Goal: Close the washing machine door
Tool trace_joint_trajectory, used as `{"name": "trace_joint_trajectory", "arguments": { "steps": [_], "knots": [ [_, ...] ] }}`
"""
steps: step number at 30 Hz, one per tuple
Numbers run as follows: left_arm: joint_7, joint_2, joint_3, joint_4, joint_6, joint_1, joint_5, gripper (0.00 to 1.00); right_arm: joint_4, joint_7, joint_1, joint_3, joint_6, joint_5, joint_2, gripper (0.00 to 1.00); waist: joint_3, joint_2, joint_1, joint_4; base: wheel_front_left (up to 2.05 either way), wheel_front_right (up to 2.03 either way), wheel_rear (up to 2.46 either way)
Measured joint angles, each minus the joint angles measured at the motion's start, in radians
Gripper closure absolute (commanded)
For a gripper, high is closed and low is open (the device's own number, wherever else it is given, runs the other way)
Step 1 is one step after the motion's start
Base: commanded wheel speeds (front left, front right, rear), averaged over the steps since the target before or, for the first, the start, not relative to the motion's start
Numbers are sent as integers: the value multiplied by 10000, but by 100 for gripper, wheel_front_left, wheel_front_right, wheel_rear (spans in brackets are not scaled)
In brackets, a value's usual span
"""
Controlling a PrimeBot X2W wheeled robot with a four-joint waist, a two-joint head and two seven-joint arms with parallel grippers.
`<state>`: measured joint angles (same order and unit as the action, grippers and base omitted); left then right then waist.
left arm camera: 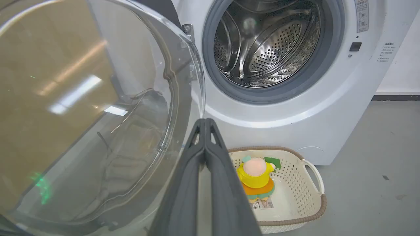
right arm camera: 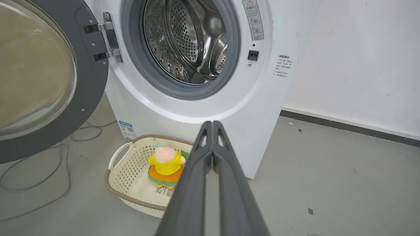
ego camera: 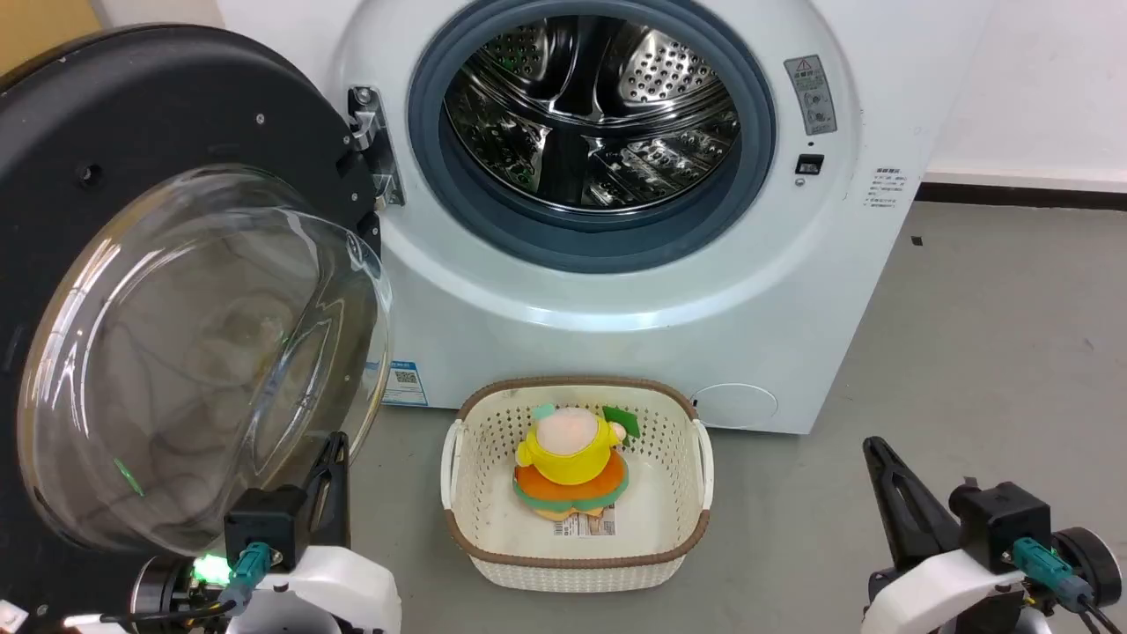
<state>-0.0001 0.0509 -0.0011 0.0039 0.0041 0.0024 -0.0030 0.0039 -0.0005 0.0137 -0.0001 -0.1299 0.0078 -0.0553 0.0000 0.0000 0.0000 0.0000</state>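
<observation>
Grey, smooth floor (ego camera: 968, 352) is running up to a white wall (right arm camera: 361, 65) edged with a dark skirting strip, and the white washer (ego camera: 616, 352) is standing on it. In the head view the frame is cutting off the washing machine door (ego camera: 176, 106) at 9 o'clock, and the door's lower rim is disappearing behind the left gripper (ego camera: 335, 449) at 7 o'clock. Print on the washer's labels is too fine to read. Whether the left gripper is touching the glass is hard to tell, since its dark fingers are rising just beside the bowl's lower edge.

The door is showing as a broad matt black ring around a bulging clear glass bowl (ego camera: 202, 352), which is glossy and carrying streaks of reflected light. It is hanging wide open on a metal hinge (ego camera: 374, 141) at 9 o'clock of the opening. Inside the grey rubber ring (ego camera: 757, 176) the perforated steel drum (ego camera: 590, 114) is shining.

At 6 o'clock of the washer a cream lattice basket (ego camera: 577, 563) with a brown rim is sitting on the floor, holding a soft yellow-and-orange plush toy (ego camera: 572, 458). Loose cables (right arm camera: 39, 183) are lying below the door.

Both grippers are keeping their fingertips pressed together around nothing — the right gripper (ego camera: 876, 449) is sitting at 5 o'clock, well apart from the door.
</observation>
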Motion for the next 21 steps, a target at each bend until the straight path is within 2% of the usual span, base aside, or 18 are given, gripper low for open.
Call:
{"name": "trace_joint_trajectory", "arguments": {
  "steps": [7,8,21],
  "knots": [
    [0,-2,4,0,0,0,0,100,0,0,-1,4,0,0,0,100,0,0,0,0,0,0,0],
    [0,-2,0,2,2,0,0,0,0,0,0,-2,0,0,-2,0,0,0,0,0,0,0,0],
    [-113,-2,-94,13,29,0,-2,0,23,-105,11,-10,0,173,-8,0,-3,0,0,51,0,0,0]
  ]
}}
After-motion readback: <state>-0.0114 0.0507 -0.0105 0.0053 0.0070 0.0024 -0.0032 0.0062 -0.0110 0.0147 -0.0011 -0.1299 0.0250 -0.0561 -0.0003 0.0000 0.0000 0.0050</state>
